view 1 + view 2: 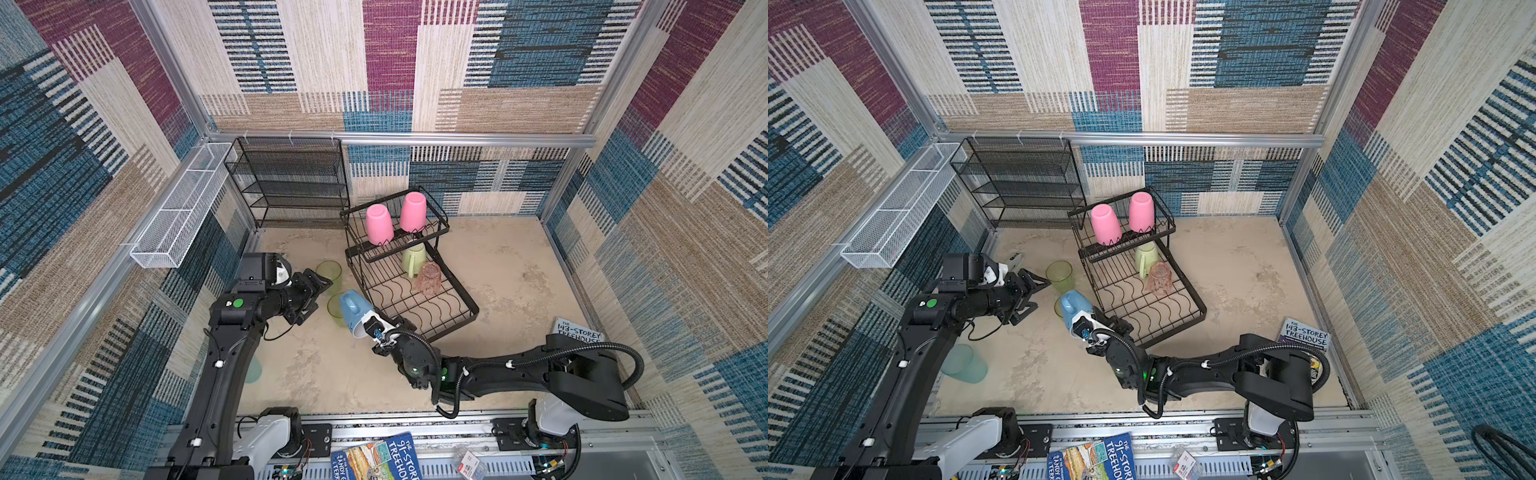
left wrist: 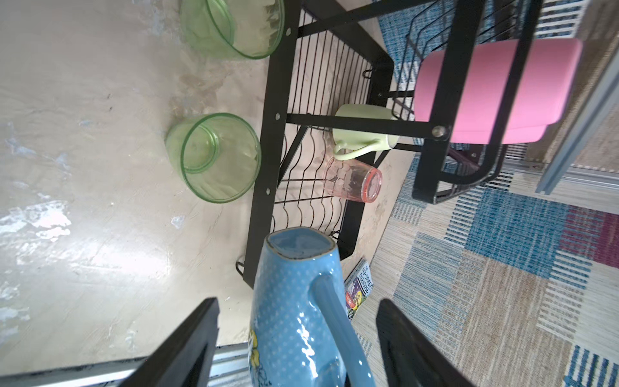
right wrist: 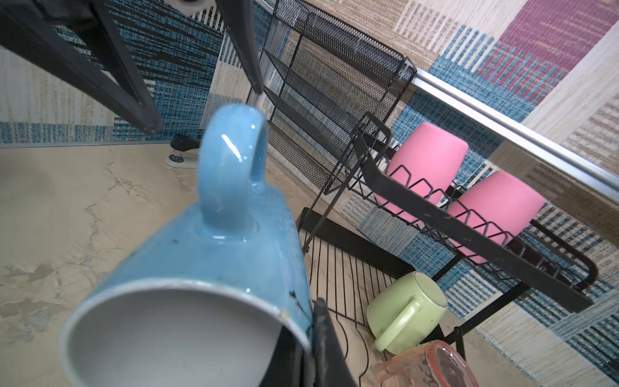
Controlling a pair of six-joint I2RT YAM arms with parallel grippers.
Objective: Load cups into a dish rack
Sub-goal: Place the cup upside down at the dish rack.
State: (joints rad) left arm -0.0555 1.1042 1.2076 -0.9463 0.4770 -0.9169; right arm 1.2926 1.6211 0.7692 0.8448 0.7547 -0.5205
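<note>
Grips the blue mug [image 1: 1073,307] by its rim in the right gripper [image 1: 1080,326], clamped tight; mug tilted, handle up, just off the rack's [image 1: 1133,303] near left corner. Holds the left gripper [image 1: 1040,297] empty beside it, jaws spread, near a green tumbler [image 1: 1059,276] upright on the table [image 1: 1246,270]. Second green tumbler [image 1: 1058,306] half hidden behind the mug. In the rack's upper basket, two pink tumblers [image 1: 1105,224] [image 1: 1141,212], upside down. On the lower tray, green mug [image 1: 1147,257] and clear pink tumbler [image 1: 1160,278], inverted, just beside each other. Teal tumbler [image 1: 965,363] on its side by the left arm.
</note>
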